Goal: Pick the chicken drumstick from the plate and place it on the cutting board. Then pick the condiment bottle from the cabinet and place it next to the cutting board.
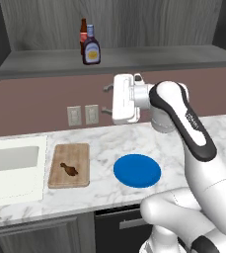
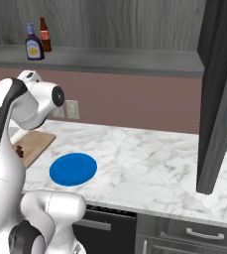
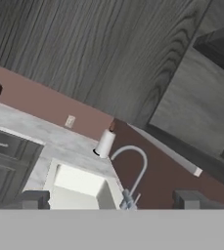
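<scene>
Brown condiment bottle on cabinet, above open end effector

Drumstick on cutting board

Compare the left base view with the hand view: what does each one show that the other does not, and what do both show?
The left base view alone has the chicken drumstick lying on the cutting board, the blue plate bare beside it, the condiment bottle and a slim bottle on the cabinet, and the open gripper raised above the counter. The hand view alone has a curved faucet and a white roll behind it. Both show the white sink and the brown back wall.
</scene>
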